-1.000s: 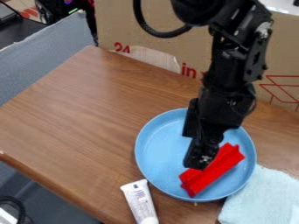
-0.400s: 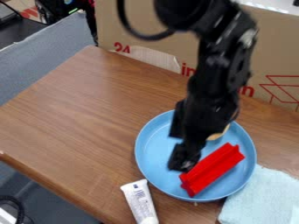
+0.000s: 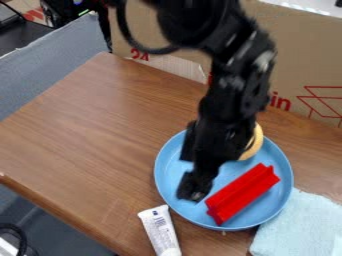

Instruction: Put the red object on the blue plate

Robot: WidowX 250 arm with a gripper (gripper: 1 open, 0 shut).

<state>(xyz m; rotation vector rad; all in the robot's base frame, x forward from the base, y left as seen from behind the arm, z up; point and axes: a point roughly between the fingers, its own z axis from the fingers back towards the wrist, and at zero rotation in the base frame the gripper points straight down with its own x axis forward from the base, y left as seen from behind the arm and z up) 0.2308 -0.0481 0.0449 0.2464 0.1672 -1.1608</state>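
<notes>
From my remote seat the job looks essentially done: the red bar (image 3: 242, 192) lies flat inside the blue plate (image 3: 171, 165), just to the right of my claw (image 3: 195, 184) and clear of it, with nothing gripped. The claw hangs low over the plate's left half, pointing steeply down, and its jaws stand open and empty as far as I can make out through the dark blur. What I judge is left is only to lift the arm away without nudging the bar, since one end of it sits near the plate's rim on the far right of the claw. Counting what I see: one red bar, one blue plate, one round yellow-orange fruit (image 3: 247, 143) half hidden behind the arm above and right of the claw, one white tube (image 3: 159, 230) on the table (image 3: 94, 115) below and left of the claw, one pale teal cloth (image 3: 301, 232) well off to the lower right, and one cardboard box (image 3: 301, 60) behind.
</notes>
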